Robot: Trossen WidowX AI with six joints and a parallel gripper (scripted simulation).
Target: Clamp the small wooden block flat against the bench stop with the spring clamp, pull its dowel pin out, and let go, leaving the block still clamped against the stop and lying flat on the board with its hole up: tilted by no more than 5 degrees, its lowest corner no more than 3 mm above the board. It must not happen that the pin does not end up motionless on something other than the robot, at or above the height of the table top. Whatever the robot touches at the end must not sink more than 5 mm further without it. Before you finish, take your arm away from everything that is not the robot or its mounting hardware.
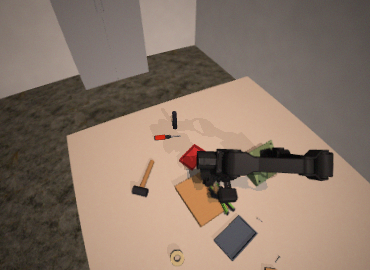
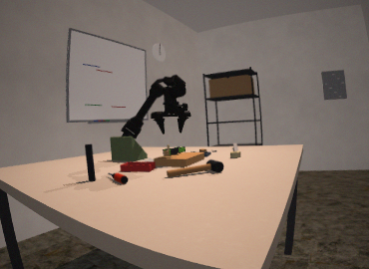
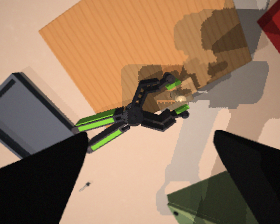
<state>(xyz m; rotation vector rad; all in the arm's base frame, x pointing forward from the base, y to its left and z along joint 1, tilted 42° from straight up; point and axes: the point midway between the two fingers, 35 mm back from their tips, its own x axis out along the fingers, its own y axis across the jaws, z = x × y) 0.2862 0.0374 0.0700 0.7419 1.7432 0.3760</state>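
Observation:
My gripper [image 2: 172, 133] [image 3: 151, 137] is open and empty, high above the board [image 1: 197, 204] [image 2: 185, 159] [image 3: 111, 40]. The black and green spring clamp [image 3: 134, 115] [image 2: 182, 149] lies at the board's edge, its green handles [image 1: 228, 207] pointing out over the table. In the wrist view its jaws stand on either side of the small wooden block [image 3: 163, 100]. The dowel pin's pale round top [image 3: 181, 99] shows between the green jaw pads. Shadow covers the block and the bench stop; whether they touch, and whether the pads press, I cannot tell.
A red tray [image 1: 191, 158] [image 2: 138, 166] and a green wedge-shaped block [image 1: 267, 176] [image 2: 126, 148] [image 3: 206, 197] are near the board. A dark tray [image 1: 235, 237] [image 3: 33, 117] lies beyond the clamp handles. A hammer [image 1: 147, 174] [image 2: 189, 170], a screwdriver [image 1: 160, 137] and an upright black piece [image 2: 90, 162] stand farther off.

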